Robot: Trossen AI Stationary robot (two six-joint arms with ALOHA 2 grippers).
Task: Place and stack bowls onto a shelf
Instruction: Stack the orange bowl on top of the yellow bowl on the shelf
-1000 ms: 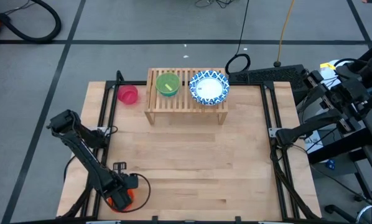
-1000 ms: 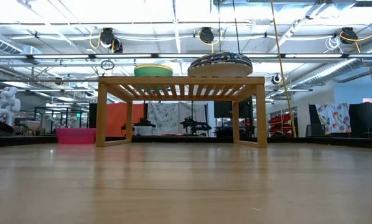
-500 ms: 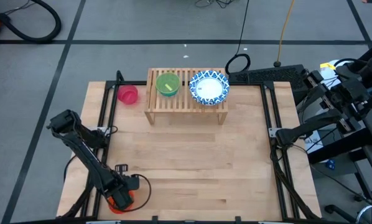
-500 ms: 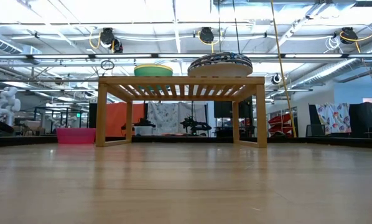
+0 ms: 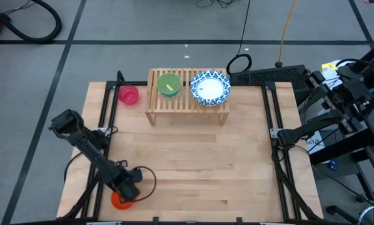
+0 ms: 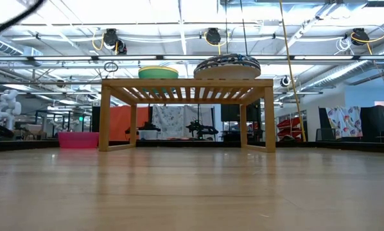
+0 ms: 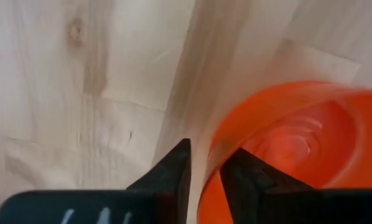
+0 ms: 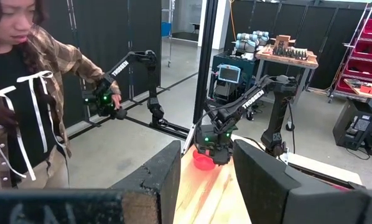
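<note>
Looking straight down, the left claw (image 5: 126, 190) sits at the bench's (image 5: 193, 162) seven o'clock, over the orange bowl (image 5: 119, 200), while the shelf (image 5: 187, 107) at twelve already carries green (image 5: 169, 85) and blue (image 5: 209, 88) bowls. Its wrist view shows the fingers (image 7: 173, 171) astride the orange rim (image 7: 236, 134), closing on the wall, probably for lifting. Parked past three o'clock, the right claw (image 8: 204, 174) gapes empty.

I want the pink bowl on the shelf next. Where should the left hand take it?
Best by the rim. The pink bowl sits upright on the table, apart from the shelf, so its thin wall is open from above. Bring one finger inside and one outside, probably at the edge away from the shelf.
</note>
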